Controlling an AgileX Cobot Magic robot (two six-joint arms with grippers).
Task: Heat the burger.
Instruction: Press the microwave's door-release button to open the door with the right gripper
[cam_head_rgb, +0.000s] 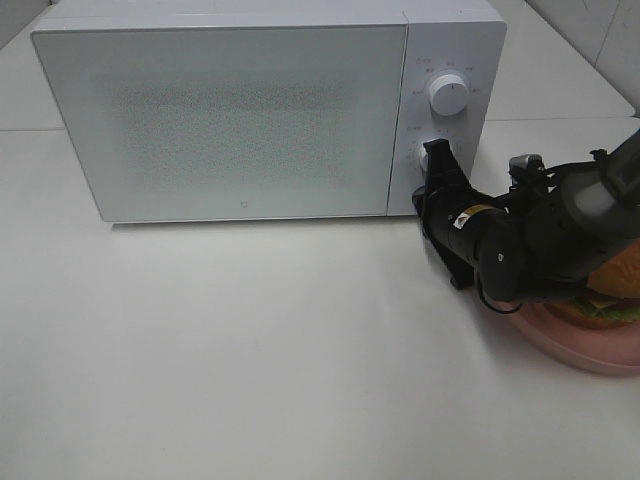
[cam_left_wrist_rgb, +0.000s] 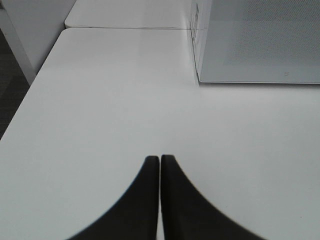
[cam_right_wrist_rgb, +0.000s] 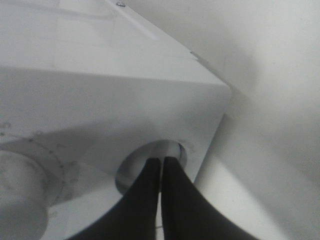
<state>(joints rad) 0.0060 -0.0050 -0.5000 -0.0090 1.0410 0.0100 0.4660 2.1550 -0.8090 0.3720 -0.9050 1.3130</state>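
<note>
The burger (cam_head_rgb: 612, 300) sits on a round pink plate (cam_head_rgb: 585, 355) at the right edge, mostly hidden behind my right arm; only part of its bun and filling shows. The white microwave (cam_head_rgb: 240, 110) stands at the back with its door closed. My right gripper (cam_head_rgb: 434, 152) is shut, with its tips against the lower round control (cam_head_rgb: 418, 150) on the microwave's panel. In the right wrist view the shut fingertips (cam_right_wrist_rgb: 161, 161) meet that round control (cam_right_wrist_rgb: 131, 172). My left gripper (cam_left_wrist_rgb: 160, 160) is shut and empty over bare table, left of the microwave (cam_left_wrist_rgb: 260, 45).
The upper dial (cam_head_rgb: 447, 95) sits above the lower control; it also shows in the right wrist view (cam_right_wrist_rgb: 17, 200). The white table (cam_head_rgb: 250, 340) stretches in front of the microwave. A tiled wall stands at the back right.
</note>
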